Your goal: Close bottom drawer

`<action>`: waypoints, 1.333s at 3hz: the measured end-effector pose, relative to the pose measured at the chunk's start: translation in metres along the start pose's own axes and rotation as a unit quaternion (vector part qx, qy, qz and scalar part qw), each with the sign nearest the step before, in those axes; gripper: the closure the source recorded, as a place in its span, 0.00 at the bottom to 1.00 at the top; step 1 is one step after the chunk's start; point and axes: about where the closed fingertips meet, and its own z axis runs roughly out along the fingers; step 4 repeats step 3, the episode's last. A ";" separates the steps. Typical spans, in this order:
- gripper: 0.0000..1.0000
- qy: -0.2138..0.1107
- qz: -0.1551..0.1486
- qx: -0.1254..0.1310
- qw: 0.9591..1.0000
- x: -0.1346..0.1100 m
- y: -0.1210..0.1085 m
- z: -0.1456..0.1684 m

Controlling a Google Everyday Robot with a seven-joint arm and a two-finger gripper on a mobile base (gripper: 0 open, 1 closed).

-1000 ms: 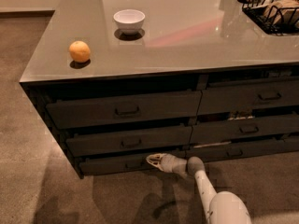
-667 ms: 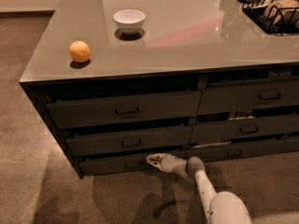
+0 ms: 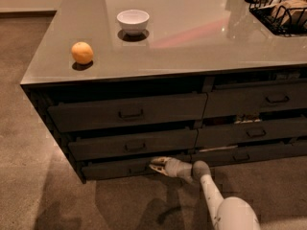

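Observation:
The bottom drawer [image 3: 115, 169] is the lowest dark-grey front of the wide left-hand stack, just above the floor, with a small dark pull near its middle. It looks pushed in, with only a narrow dark gap between it and the drawer above. My gripper [image 3: 156, 166] is low at the drawer's right part, with its tip against the front, just right of the pull. My pale arm [image 3: 216, 200] reaches in from the lower right.
The two other left-hand drawers [image 3: 129, 113] stand above. The right-hand stack [image 3: 249, 133] has slightly open drawers. On the grey countertop [image 3: 201, 47] are an orange [image 3: 82, 52], a white bowl [image 3: 133, 21] and a black wire basket [image 3: 283, 8]. The floor is brown, mottled concrete.

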 end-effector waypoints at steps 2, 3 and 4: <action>0.73 0.000 0.004 -0.029 1.000 -0.040 0.013 -0.083; 0.58 0.012 0.016 -0.038 0.999 -0.046 0.022 -0.110; 0.58 0.012 0.016 -0.038 0.999 -0.046 0.022 -0.110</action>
